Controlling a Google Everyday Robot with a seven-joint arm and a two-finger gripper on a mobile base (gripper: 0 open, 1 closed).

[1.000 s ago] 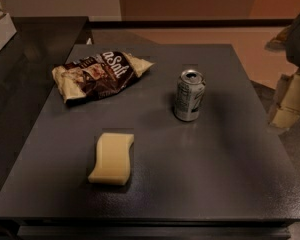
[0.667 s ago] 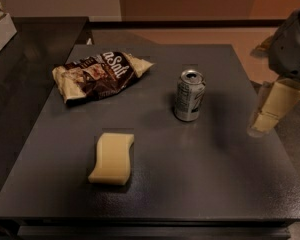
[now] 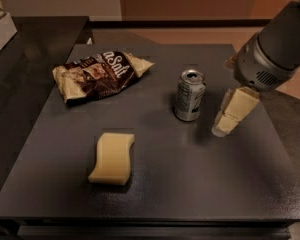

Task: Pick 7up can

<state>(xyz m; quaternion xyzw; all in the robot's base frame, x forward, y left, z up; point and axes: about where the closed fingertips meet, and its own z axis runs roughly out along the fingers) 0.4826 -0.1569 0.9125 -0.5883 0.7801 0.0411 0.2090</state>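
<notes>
The 7up can (image 3: 189, 95) is a small silver-grey can with faint green print and a pull-tab top. It stands upright on the dark table (image 3: 190, 184), right of centre. My gripper (image 3: 223, 126) hangs from the grey arm (image 3: 275, 49) that comes in from the upper right. It is just to the right of the can, at about the height of the can's top, and apart from it. It holds nothing.
A brown crinkled snack bag (image 3: 100, 74) lies at the back left of the table. A yellow sponge (image 3: 112, 157) lies at the front left. A darker counter (image 3: 25, 59) adjoins on the left, with a white box (image 3: 0, 26) at its far end.
My arm and gripper have moved left and down from the table's right edge to right beside the can. The can, the bag and the sponge have not moved.
</notes>
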